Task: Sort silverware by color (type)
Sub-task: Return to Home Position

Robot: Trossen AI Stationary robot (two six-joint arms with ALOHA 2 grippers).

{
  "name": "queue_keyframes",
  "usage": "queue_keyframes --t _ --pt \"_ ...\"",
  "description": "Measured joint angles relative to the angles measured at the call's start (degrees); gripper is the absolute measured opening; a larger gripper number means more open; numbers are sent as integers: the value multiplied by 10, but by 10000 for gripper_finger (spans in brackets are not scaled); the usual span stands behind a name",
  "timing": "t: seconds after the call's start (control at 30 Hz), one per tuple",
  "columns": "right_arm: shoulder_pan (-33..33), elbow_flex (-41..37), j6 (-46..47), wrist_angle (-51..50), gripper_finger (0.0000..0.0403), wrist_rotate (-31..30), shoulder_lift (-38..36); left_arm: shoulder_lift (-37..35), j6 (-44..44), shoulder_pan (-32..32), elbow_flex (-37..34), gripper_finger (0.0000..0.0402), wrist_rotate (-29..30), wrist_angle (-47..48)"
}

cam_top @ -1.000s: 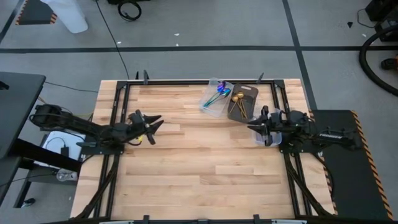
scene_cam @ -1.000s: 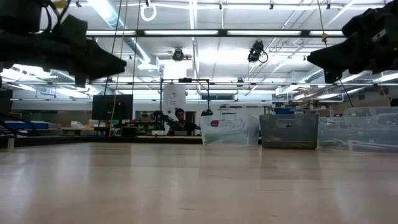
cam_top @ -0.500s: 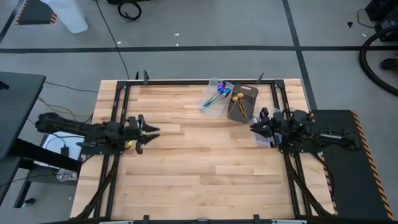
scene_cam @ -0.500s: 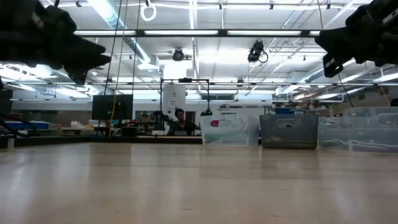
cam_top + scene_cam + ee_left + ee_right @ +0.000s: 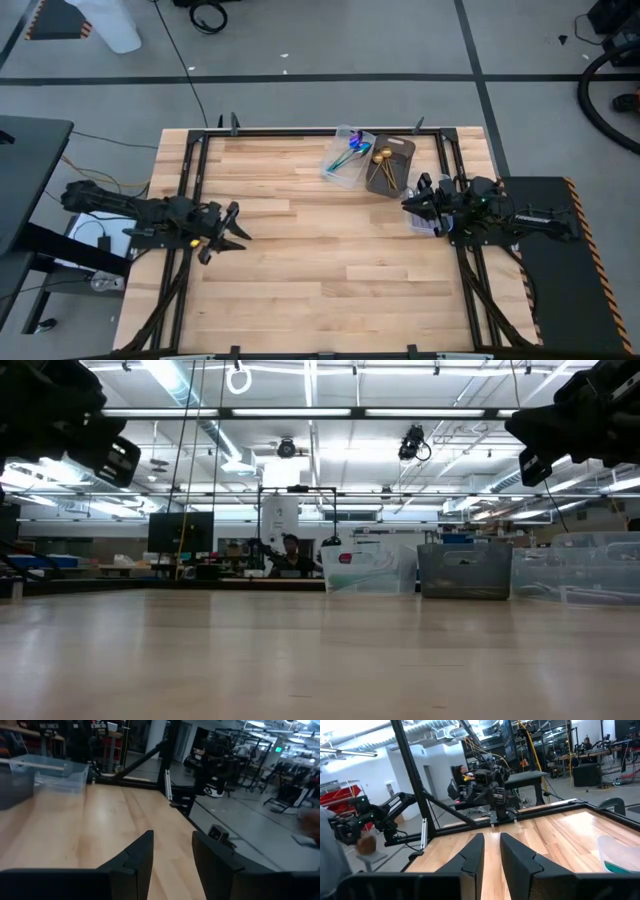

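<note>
From above, the purple spoons (image 5: 347,153) lie bunched in a clear tray (image 5: 333,170) at about 1 o'clock on the bench (image 5: 320,270). The gold spoons (image 5: 382,162) lie just beside them in the dark bin (image 5: 402,150). No silver spoons can be made out. They may sit in the second clear tray (image 5: 421,222) at 3 o'clock, which the right arm (image 5: 500,212) mostly covers. The left arm (image 5: 130,205) is drawn back to 9 o'clock. The left jaws are splayed and hold nothing, well apart from any spoon. In the level view both arms hang high at the upper corners. The trays stand in a row toward 3 o'clock, but only blurred bits of colour show through the nearest clear wall. The left wrist view shows the left jaws released, with bare bench between them. The right wrist view shows the right jaws parted by a narrow gap and empty. A teal glint (image 5: 620,866) at the edge of that view is possibly a spoon, though it is cut off. These spoons look light, stiff and slick. They lie flat and overlapping, so a pinch across the slim handle near its middle seems safest. Two could lift together, and the tray walls crowd any approach.
</note>
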State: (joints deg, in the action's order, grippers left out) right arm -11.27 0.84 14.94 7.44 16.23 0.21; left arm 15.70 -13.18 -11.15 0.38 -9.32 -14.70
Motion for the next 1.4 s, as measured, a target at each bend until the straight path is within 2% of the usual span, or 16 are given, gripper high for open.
queue_keyframes --t 1.4 --pt "0 0 0 0 73 -1 0 0 -12 0 0 142 1 0"
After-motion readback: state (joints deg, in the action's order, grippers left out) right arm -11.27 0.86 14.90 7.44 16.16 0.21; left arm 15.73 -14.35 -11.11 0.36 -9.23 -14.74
